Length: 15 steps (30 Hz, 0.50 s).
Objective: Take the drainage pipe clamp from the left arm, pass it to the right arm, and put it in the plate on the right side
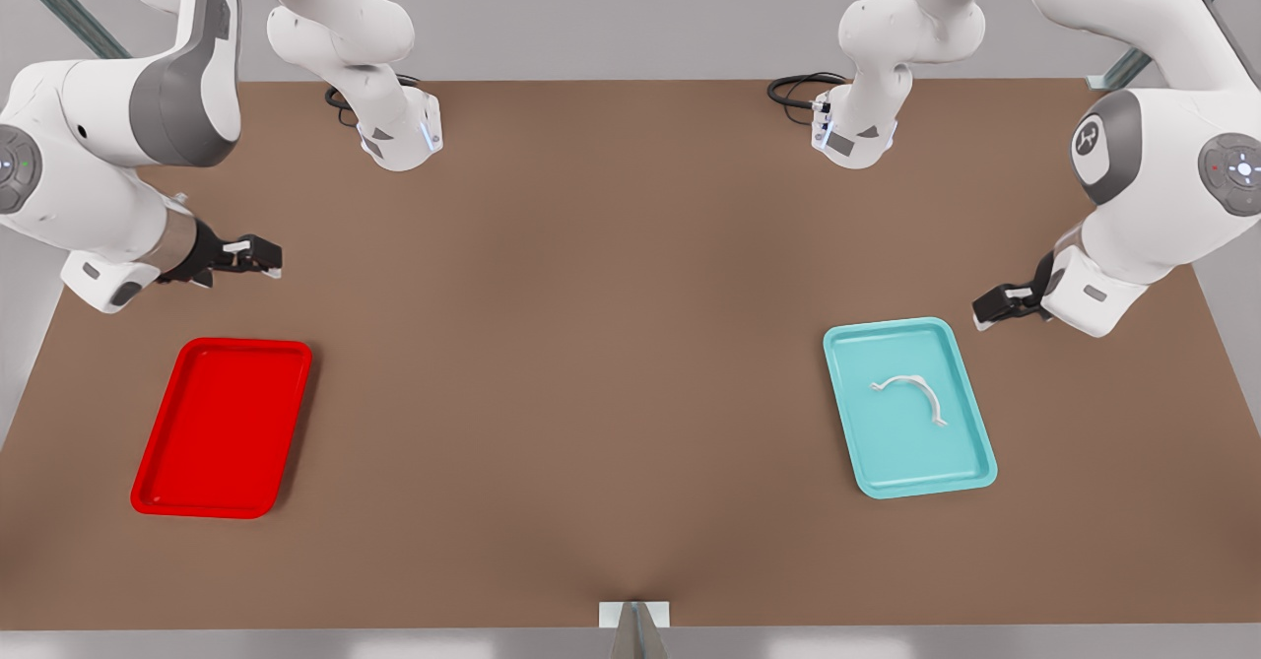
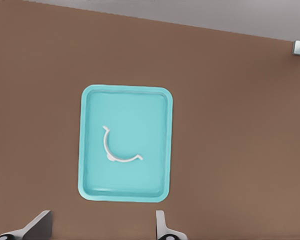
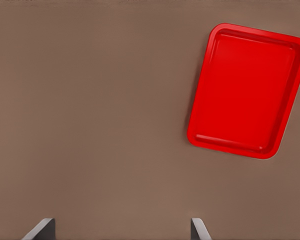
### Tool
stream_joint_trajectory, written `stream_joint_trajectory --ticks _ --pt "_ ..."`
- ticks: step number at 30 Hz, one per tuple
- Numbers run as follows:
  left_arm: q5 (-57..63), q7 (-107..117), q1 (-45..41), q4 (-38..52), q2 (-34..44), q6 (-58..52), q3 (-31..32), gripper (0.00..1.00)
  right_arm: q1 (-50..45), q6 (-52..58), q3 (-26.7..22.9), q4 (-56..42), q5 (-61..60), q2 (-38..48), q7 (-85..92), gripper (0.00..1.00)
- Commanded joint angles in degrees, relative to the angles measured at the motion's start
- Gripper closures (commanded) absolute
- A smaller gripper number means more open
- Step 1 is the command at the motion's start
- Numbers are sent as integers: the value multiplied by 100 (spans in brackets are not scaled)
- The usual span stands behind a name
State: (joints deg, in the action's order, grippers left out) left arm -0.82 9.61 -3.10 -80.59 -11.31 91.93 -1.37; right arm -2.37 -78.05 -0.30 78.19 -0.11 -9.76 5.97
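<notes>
Nothing is done yet. The small white curved pipe clamp lies in the teal tray on the front view's right. The left gripper waits near it, fingers open. The right gripper waits near the empty red plate, fingers open too.

You find no readable words or numbers anywhere. The one sign you can make out is a small white emblem on a grey joint band of the arm at the front view's right.
</notes>
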Motion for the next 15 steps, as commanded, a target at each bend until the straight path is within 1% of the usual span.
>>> stream_joint_trajectory --ticks 1,2,3,4,5,6,7,8,10,11,15 --pt "55 -943 11 -1 -12 97 -3 0 0 -184 -5 3 -15 10 238 0" --pt "55 -917 29 -53 -90 106 -21 0 -9 -184 -5 3 -15 10 238 0" --pt "20 -847 38 -202 -178 272 -187 0 0 -184 -5 3 -15 10 238 0" --pt "11 -821 47 -763 -223 1044 -380 0 0 -184 -5 3 -15 10 238 0" --pt "-94 -803 73 -1019 -345 1590 -626 0 -9 -184 -5 3 -15 10 238 0" --pt "-208 -803 73 -1300 -477 2073 -680 0 -9 -184 -5 3 -15 10 238 0" --pt "-507 -812 90 -1731 -583 2830 -794 0 -9 -184 -5 3 -15 10 247 0" --pt "-551 -820 117 -1943 -697 3410 -794 0 -9 -184 -5 3 -15 10 247 0" --pt "-894 -829 143 -1960 -1171 4236 -794 0 0 -184 -5 3 -15 10 238 0" --pt "-903 -864 100 -1960 -1339 4457 -785 0 35 -176 -5 3 -24 10 247 0" --pt "-912 -1391 161 -1969 -1585 4641 -785 0 44 -167 4 3 -24 1 247 0"
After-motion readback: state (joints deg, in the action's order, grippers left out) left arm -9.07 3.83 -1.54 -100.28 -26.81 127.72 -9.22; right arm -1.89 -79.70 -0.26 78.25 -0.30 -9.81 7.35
